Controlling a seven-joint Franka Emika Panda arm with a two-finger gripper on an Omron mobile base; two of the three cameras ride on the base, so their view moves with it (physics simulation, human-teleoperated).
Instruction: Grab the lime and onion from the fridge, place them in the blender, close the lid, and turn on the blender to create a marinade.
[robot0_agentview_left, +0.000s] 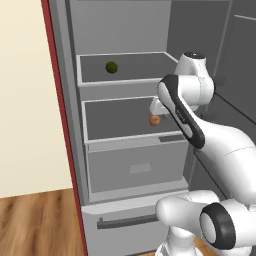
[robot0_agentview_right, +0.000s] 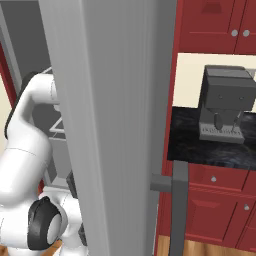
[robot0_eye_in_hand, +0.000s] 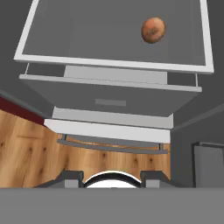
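Note:
The fridge (robot0_agentview_left: 70, 125) stands open. On its upper shelf lies the dark green lime (robot0_agentview_left: 111, 67). The orange-brown onion (robot0_agentview_left: 155, 120) rests on the shelf below, near that shelf's right side. My gripper (robot0_agentview_left: 156, 109) is in front of the shelf, still short of the onion, partly hidden by the arm. In the hand view the onion (robot0_eye_in_hand: 153, 29) sits well ahead of the gripper (robot0_eye_in_hand: 113, 177), whose fingertips (robot0_eye_in_hand: 72, 176) stand apart with nothing between them. The blender and the lid are out of view.
Below the shelves are a grey drawer (robot0_agentview_left: 137, 167) and a dark bar handle (robot0_agentview_left: 125, 221). The open fridge door (robot0_agentview_right: 115, 125) blocks much of the right base view. Beyond it a grey boxy machine (robot0_agentview_right: 225, 105) stands on a dark counter (robot0_agentview_right: 200, 145) among red cabinets (robot0_agentview_right: 215, 210).

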